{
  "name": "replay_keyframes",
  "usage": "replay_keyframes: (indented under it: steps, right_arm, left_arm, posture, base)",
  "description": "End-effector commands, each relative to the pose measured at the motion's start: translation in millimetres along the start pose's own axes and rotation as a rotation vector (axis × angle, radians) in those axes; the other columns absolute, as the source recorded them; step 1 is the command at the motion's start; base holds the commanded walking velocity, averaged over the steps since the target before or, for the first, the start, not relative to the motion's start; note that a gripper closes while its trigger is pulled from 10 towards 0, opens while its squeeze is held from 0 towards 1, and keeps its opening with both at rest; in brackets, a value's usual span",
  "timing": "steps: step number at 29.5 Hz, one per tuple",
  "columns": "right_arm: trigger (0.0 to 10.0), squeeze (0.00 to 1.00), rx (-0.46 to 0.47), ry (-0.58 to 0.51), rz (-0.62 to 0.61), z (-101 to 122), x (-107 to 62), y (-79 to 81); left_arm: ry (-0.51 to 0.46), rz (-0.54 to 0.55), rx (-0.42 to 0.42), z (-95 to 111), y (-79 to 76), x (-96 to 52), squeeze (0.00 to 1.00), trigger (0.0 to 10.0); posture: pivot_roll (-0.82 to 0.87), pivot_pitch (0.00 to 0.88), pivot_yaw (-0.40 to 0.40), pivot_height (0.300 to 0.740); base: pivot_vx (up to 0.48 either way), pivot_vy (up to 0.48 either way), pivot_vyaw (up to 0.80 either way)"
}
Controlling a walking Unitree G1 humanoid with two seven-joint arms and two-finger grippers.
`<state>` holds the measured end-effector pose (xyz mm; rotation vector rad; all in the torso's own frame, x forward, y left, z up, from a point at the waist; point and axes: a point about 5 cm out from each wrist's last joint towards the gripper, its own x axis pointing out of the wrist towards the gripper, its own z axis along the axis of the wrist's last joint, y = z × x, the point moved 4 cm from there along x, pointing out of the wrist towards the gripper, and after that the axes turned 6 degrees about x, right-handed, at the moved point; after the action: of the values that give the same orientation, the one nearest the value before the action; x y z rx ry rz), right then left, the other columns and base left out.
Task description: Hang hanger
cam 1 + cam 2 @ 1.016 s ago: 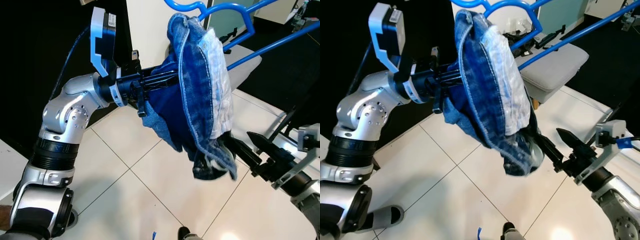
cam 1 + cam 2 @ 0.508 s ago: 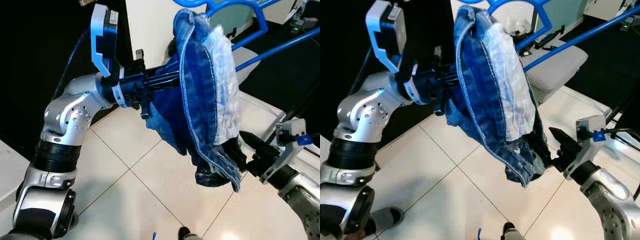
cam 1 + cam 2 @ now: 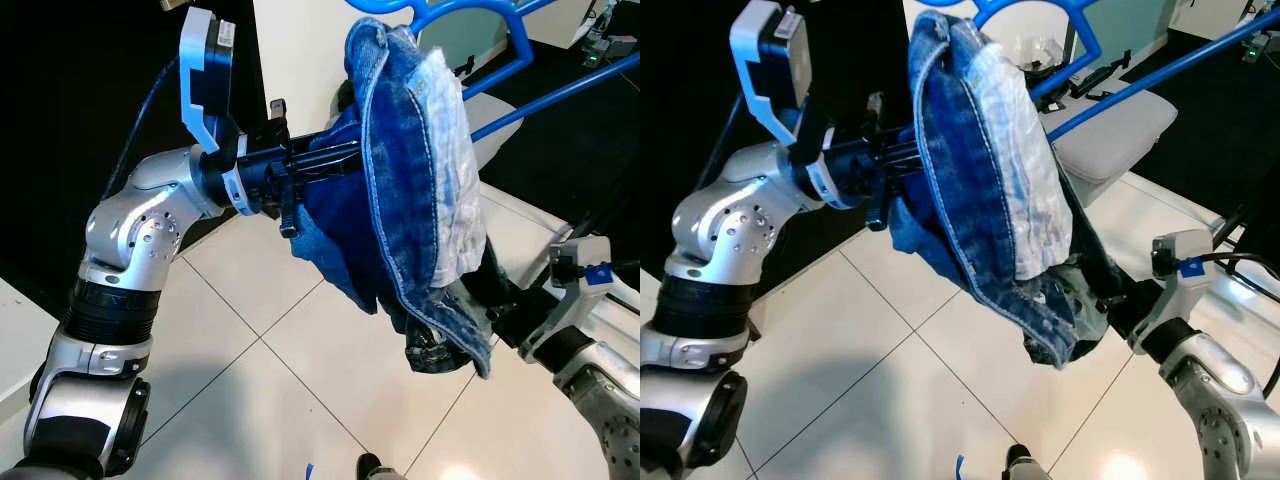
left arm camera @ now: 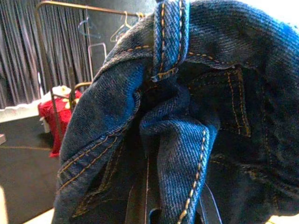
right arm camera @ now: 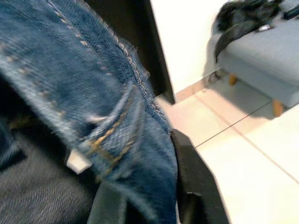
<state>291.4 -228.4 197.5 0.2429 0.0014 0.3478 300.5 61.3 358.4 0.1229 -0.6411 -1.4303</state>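
Jeans (image 3: 410,190) drape over blue hanger (image 3: 500,30), hook cut off. Left gripper (image 3: 335,160) fingers buried in denim, grip unclear. Right gripper (image 3: 1102,300) fingers hidden likewise.

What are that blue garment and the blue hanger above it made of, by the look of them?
The garment looks like denim: woven blue cloth with contrast topstitching, a belt loop and a paler white inside. The hanger looks like smooth, glossy plastic or coated metal; its even bright blue leaves that open.
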Motion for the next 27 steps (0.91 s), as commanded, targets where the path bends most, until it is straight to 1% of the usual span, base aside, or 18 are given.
replay_keyframes:
  steps: [1,2,3,4,6,8,10,11,14,15,17,18,19,20,23,24,25,27]
  right_arm:
    - [0.0,0.0,0.051,-0.046,-0.031,7,-4.9,-8.4]
    - [0.0,0.0,0.088,-0.088,-0.044,15,-7.0,-12.8]
    - [0.0,0.0,0.088,-0.088,-0.044,15,-7.0,-12.8]
    - [0.0,0.0,0.136,-0.134,-0.063,23,-10.0,-18.9]
    - [0.0,0.0,0.136,-0.134,-0.063,23,-10.0,-18.9]
    - [0.0,0.0,0.219,-0.215,-0.117,37,-15.2,-34.7]
    - [0.0,0.0,0.219,-0.215,-0.117,37,-15.2,-34.7]
    - [0.0,0.0,0.272,-0.259,-0.142,44,-17.6,-43.8]
    - [0.0,0.0,0.309,-0.283,-0.168,48,-18.3,-51.4]
    - [0.0,0.0,0.345,-0.306,-0.181,53,-18.1,-56.2]
    - [0.0,0.0,0.345,-0.306,-0.181,53,-18.1,-56.2]
    - [0.0,0.0,0.375,-0.305,-0.207,54,-16.2,-61.9]
    - [0.0,0.0,0.375,-0.305,-0.207,54,-16.2,-61.9]
    - [0.0,0.0,0.394,-0.29,-0.234,52,-13.8,-66.0]
    - [0.0,0.0,0.394,-0.29,-0.234,52,-13.8,-66.0]
    - [0.0,0.0,0.417,-0.273,-0.248,50,-10.1,-67.0]
    - [0.0,0.0,0.429,-0.254,-0.262,48,-6.6,-67.7]
    - [0.0,0.0,0.429,-0.254,-0.262,48,-6.6,-67.7]
  left_arm:
    - [0.014,0.023,0.062,6,5.2,-13.2,0.0,10.0]
    - [0.048,0.026,0.074,1,5.9,-19.5,0.0,10.0]
    - [0.048,0.026,0.074,1,5.9,-19.5,0.0,10.0]
    - [0.086,0.013,0.079,-5,3.5,-25.7,0.0,10.0]
    - [0.086,0.013,0.079,-5,3.5,-25.7,0.0,10.0]
    - [0.161,-0.052,0.073,-17,-7.5,-35.5,0.0,10.0]
    - [0.161,-0.052,0.073,-17,-7.5,-35.5,0.0,10.0]
    - [0.205,-0.097,0.069,-25,-15.4,-41.4,0.0,10.0]
    - [0.255,-0.143,0.072,-32,-23.7,-46.9,0.0,10.0]
    - [0.3,-0.194,0.072,-40,-33.9,-51.5,0.0,10.0]
    - [0.3,-0.194,0.072,-40,-33.9,-51.5,0.0,10.0]
    - [0.339,-0.249,0.09,-48,-45.3,-53.2,0.0,10.0]
    - [0.339,-0.249,0.09,-48,-45.3,-53.2,0.0,10.0]
    - [0.365,-0.285,0.115,-54,-53.4,-52.5,0.0,10.0]
    - [0.365,-0.285,0.115,-54,-53.4,-52.5,0.0,10.0]
    - [0.391,-0.303,0.162,-60,-57.7,-49.8,0.0,10.0]
    - [0.427,-0.287,0.228,-68,-56.0,-47.3,0.0,10.0]
    - [0.427,-0.287,0.228,-68,-56.0,-47.3,0.0,10.0]
  posture:
    - [0.01,0.192,0.061,0.74]
    - [0.01,0.192,0.061,0.74]
    - [0.01,0.192,0.061,0.74]
    - [0.01,0.192,0.059,0.74]
    - [0.01,0.192,0.059,0.74]
    - [0.01,0.194,0.057,0.74]
    - [0.01,0.194,0.057,0.74]
    - [0.01,0.201,0.055,0.74]
    - [0.01,0.195,0.053,0.74]
    - [0.01,0.199,0.051,0.74]
    - [0.01,0.199,0.051,0.74]
    - [0.01,0.199,0.043,0.74]
    - [0.01,0.199,0.043,0.74]
    - [0.01,0.202,0.039,0.74]
    - [0.01,0.202,0.039,0.74]
    - [0.01,0.201,0.035,0.74]
    - [0.0,0.203,0.033,0.74]
    - [0.0,0.203,0.033,0.74]
  base:
    - [0.0,0.0,0.0]
    - [0.0,0.0,0.0]
    - [0.0,0.0,0.0]
    - [0.0,0.0,0.0]
    - [0.0,0.0,0.0]
    - [0.0,0.0,0.0]
    - [0.0,0.0,0.0]
    - [0.0,0.0,0.0]
    - [0.0,0.0,0.0]
    - [0.0,0.0,0.0]
    - [0.0,0.0,0.0]
    - [0.0,0.0,0.0]
    - [0.0,0.0,0.0]
    - [0.0,0.0,0.0]
    - [0.0,0.0,0.0]
    - [0.0,0.0,0.0]
    - [0.0,0.0,0.0]
    - [0.0,0.0,0.0]
